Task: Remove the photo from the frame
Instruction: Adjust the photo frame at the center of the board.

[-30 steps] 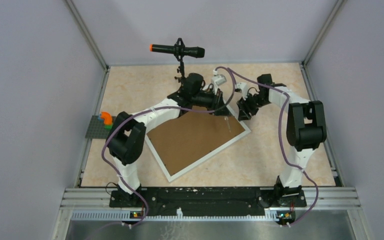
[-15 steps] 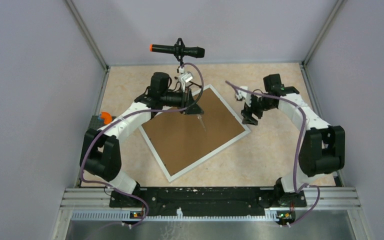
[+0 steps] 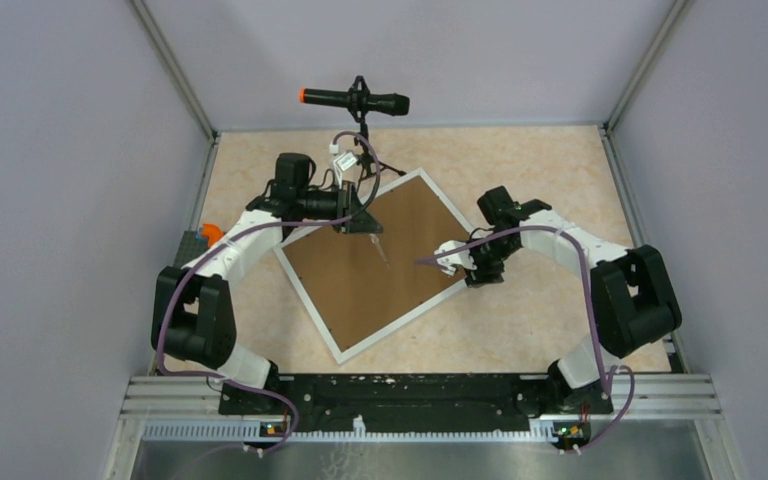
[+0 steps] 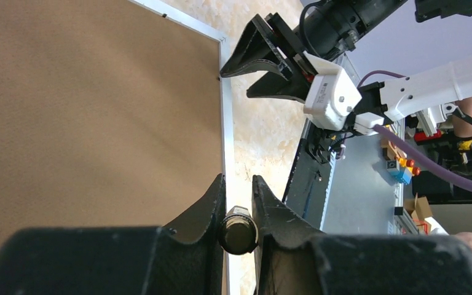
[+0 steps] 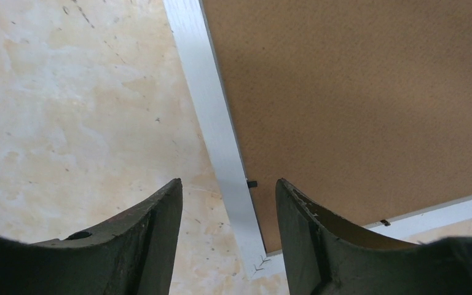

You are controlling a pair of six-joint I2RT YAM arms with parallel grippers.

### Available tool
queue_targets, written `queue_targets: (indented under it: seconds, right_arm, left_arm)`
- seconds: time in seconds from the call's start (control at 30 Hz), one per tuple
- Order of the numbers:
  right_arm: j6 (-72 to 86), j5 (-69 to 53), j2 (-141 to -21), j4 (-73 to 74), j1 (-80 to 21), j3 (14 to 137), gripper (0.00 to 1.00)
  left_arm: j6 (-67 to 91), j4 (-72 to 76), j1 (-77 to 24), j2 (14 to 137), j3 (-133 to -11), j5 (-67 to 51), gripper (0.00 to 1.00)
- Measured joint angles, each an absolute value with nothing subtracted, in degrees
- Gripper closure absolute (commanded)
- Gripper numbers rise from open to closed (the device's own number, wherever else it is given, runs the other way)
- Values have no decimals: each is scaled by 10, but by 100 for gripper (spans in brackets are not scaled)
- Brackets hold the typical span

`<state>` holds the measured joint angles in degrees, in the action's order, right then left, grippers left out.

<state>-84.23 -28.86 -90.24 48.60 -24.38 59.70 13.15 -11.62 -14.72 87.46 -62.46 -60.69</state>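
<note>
one frame (image 3: 360,290), one microphone (image 3: 355,100), one thin tool (image 4: 238,229), one toy baseplate (image 3: 188,258).

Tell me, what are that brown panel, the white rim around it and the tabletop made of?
The brown backing board looks like matte fibreboard or stiff card: an even, finely speckled surface with no shine. The white frame around it is smooth and flat, perhaps painted wood or plastic; I can't tell which. The tabletop looks like beige marble-patterned laminate or stone.

No readable text or labels anywhere; the white wrist camera box (image 4: 332,92) possibly has marks, too blurred.
</note>
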Motion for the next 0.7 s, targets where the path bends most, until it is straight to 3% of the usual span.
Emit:
queue_targets:
  seconds: [0.47,0.7]
  right_arm:
    - [-855,-244,-930,423,-247,577,55]
    - [-869,-229,-925,409,-254,563,74]
  left_arm:
    - [136,-107,-134,870,-611,-622,100]
    - [141,-103,-131,870,-609,-622,100]
